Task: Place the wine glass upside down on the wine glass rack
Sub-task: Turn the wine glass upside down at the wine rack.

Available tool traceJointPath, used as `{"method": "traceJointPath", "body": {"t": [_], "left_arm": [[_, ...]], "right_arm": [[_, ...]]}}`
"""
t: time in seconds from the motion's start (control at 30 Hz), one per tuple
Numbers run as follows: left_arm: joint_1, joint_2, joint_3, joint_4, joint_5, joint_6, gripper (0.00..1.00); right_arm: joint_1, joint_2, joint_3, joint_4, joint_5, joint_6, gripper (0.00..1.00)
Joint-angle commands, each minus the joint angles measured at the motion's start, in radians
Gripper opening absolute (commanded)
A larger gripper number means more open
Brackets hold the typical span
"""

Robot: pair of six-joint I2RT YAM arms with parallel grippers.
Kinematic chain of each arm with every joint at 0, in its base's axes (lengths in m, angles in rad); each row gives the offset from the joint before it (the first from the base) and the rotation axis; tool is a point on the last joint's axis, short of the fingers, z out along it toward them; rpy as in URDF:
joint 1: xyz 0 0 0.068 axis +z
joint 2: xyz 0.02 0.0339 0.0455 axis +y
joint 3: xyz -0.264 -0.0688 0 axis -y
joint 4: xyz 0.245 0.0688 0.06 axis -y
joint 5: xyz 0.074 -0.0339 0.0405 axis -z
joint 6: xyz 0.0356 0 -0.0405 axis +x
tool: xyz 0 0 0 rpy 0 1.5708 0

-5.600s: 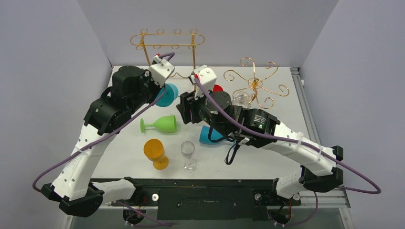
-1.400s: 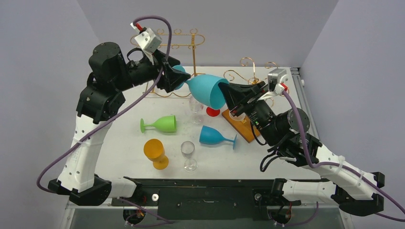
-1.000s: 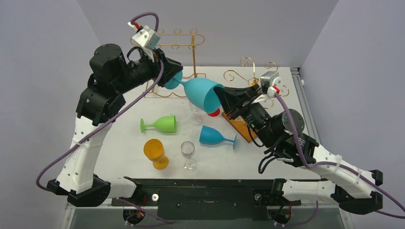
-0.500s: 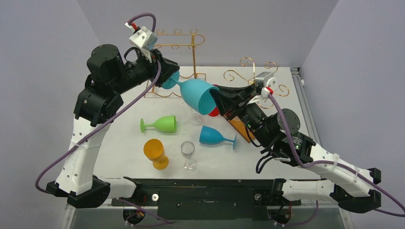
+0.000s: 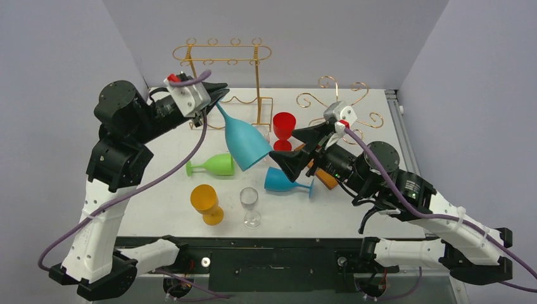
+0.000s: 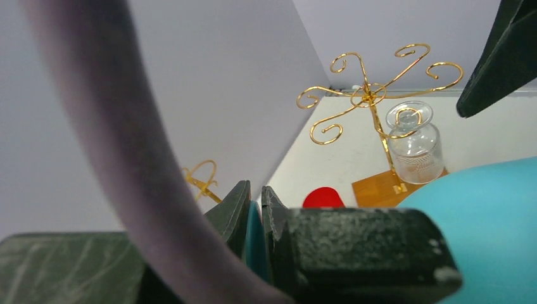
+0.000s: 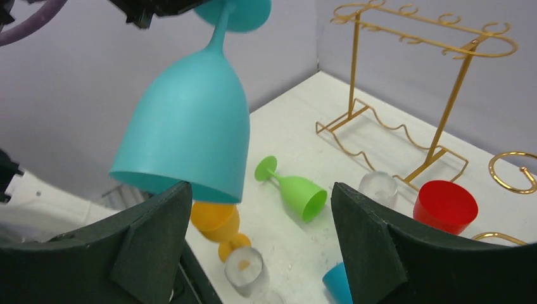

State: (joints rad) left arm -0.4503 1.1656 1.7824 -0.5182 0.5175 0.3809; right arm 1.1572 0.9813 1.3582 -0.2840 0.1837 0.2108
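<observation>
While left gripper (image 5: 214, 95) pinches foot of teal wine glass (image 5: 244, 143), bowl hangs mouth-down, tilted, above table middle, at 6 o'clock of wine glass rack (image 5: 257, 82). Glass not on rack. Right gripper (image 5: 295, 148) at 4 o'clock of bowl, jaws spread wide, holding nothing, one finger just beside rim. Green glass (image 5: 215, 164) on its side at 8 o'clock of bowl; red glass (image 5: 284, 123) upright at 2 o'clock.

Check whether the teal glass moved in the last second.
Yes. Against the tall gold rack, the teal glass swung left and toward the near edge, mouth now downward, held by the left gripper alone.
</observation>
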Motion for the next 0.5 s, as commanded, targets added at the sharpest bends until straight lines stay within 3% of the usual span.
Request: {"method": "traceJointPath", "body": {"t": [0.0, 0.17, 0.47], "left_arm": [[-0.006, -0.078, -0.076, 0.129, 0.131, 0.312, 0.0], [-0.018, -0.184, -0.235, 0.223, 0.215, 0.59, 0.0], [-0.051, -0.263, -0.304, 0.237, 0.301, 0.815, 0.0]], "right_arm": [[-0.038, -0.017, 0.139, -0.203, -0.188, 0.004, 0.76], [-0.106, 0.025, 0.234, -0.326, -0.385, -0.012, 0.77], [-0.12, 0.141, 0.223, -0.146, -0.408, 0.029, 0.79]]}}
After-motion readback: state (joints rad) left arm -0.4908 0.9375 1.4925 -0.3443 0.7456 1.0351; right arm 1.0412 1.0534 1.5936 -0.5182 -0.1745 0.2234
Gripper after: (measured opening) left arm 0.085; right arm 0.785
